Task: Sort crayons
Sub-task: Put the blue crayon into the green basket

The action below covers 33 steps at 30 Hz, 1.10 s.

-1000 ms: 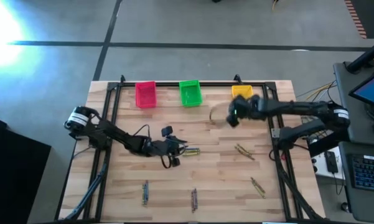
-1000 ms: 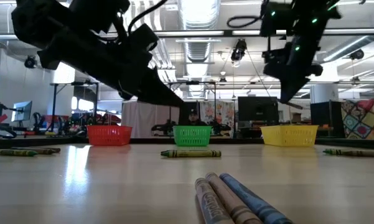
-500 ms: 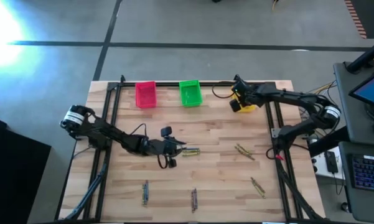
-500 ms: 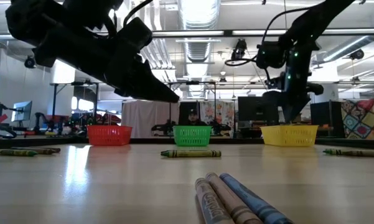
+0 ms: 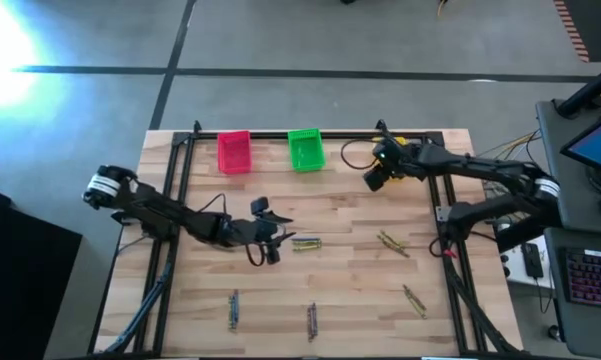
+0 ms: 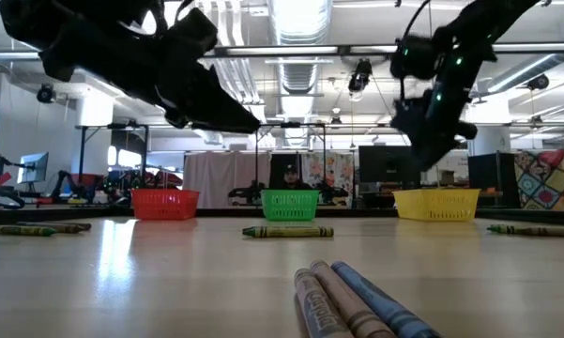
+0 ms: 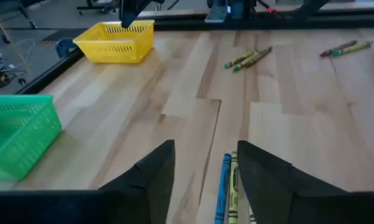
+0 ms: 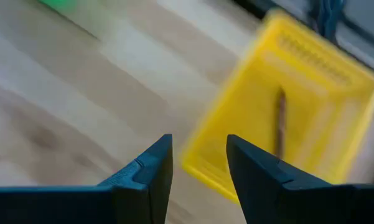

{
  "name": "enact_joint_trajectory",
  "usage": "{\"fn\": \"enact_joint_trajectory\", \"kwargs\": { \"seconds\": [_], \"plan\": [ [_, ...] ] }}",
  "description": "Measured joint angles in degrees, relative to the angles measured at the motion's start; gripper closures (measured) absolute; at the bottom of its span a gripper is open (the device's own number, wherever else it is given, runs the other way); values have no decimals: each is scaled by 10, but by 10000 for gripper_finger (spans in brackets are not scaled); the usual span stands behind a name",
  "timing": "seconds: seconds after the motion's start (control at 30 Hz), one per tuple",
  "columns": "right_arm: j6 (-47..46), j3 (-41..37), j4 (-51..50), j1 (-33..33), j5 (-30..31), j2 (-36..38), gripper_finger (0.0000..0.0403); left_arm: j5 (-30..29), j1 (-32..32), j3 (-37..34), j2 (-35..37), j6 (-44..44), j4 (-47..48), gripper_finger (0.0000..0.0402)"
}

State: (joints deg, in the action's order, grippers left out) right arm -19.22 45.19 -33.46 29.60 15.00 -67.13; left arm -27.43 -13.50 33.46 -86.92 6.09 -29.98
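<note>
Three crayons, one blue and two yellowish (image 7: 228, 186), lie side by side on the table's middle (image 5: 306, 242). My left gripper (image 7: 205, 149) hangs open just above them and a little toward the table's left, touching nothing. My right gripper (image 8: 199, 142) is open in the air just in front of the yellow bin (image 8: 286, 124) at the far right. One crayon (image 8: 280, 115) lies inside that bin. In the low view my right gripper (image 6: 422, 155) stands above the bin's rim (image 6: 436, 204).
A pink bin (image 5: 234, 152) and a green bin (image 5: 305, 150) stand along the far edge. Loose crayons lie at mid right (image 5: 392, 243), near right (image 5: 414, 298), near middle (image 5: 312, 320) and near left (image 5: 234, 310). A black frame rail (image 5: 280, 133) borders the table.
My right gripper swung toward the far edge over the yellow bin, then drew back a little toward the near edge and lower. My left gripper rose and pulled back slightly toward the table's left, away from the three crayons, which stayed on the table.
</note>
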Motion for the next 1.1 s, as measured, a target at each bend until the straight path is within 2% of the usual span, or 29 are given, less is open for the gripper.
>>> {"fn": "enact_joint_trajectory", "kwargs": {
  "seconds": [0.2, 0.33, 0.47, 0.57, 0.7, 0.9, 1.1],
  "plan": [
    [-42, -32, 74, -123, 0, 85, 259, 125, -1, -25, -1, -54, 0, 218],
    [-98, -93, 169, -244, 0, 123, 259, 103, 0, -33, -24, -37, 2, 217],
    [-110, -170, 341, -344, 3, 117, 259, 87, 0, -37, -31, -33, 2, 217],
    [-104, -209, 474, -375, 10, 72, 259, 86, 0, -34, -31, -39, 2, 217],
    [-86, -203, 560, -369, 10, -28, 259, 85, 1, -21, -31, -73, -1, 217],
    [-59, -94, 559, -354, -61, -193, 259, 97, 1, 5, -31, -127, -5, 230],
    [-35, 16, 449, -346, -66, -303, 259, 98, 4, 9, -31, -133, -4, 241]
  ]
}}
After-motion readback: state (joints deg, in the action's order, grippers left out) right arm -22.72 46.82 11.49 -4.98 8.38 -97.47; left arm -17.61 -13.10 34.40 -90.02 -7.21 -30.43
